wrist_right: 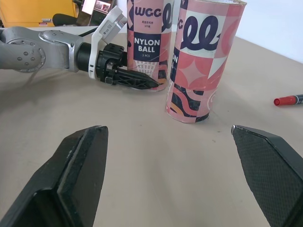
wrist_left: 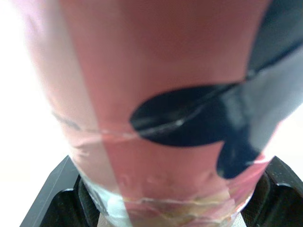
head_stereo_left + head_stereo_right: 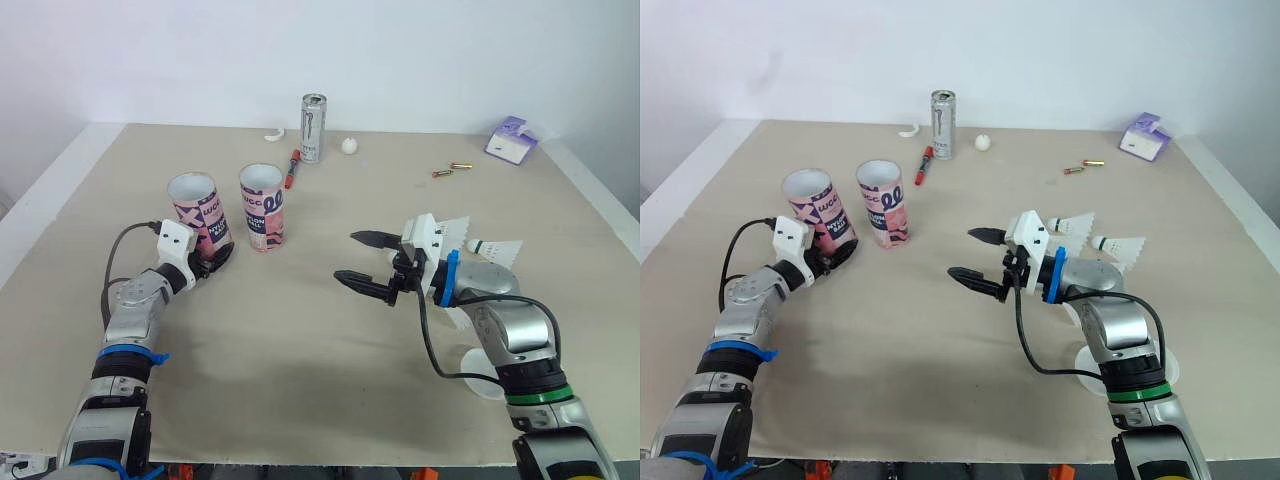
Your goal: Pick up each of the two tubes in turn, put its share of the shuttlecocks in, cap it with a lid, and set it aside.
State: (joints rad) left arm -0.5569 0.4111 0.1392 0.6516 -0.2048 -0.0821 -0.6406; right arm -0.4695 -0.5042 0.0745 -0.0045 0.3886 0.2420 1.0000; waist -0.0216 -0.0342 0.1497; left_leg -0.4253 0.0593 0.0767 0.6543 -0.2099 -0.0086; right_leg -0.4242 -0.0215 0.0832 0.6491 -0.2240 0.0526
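Beige worktop (image 3: pixel 400 200). Two open tubes stand upright on the left side: left tube (image 3: pixel 197 208), right tube (image 3: pixel 263 206) just beside it. Left pincer (image 3: pixel 212 262) clamps the left tube's base. Right pincer (image 3: pixel 346 257) splayed, empty, well apart. Shuttlecocks (image 3: pixel 497 250) lie beside the right arm.

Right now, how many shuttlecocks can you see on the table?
2. One shuttlecock lies just beyond the right arm, a second shuttlecock beside it on its right. More may be hidden under that arm.
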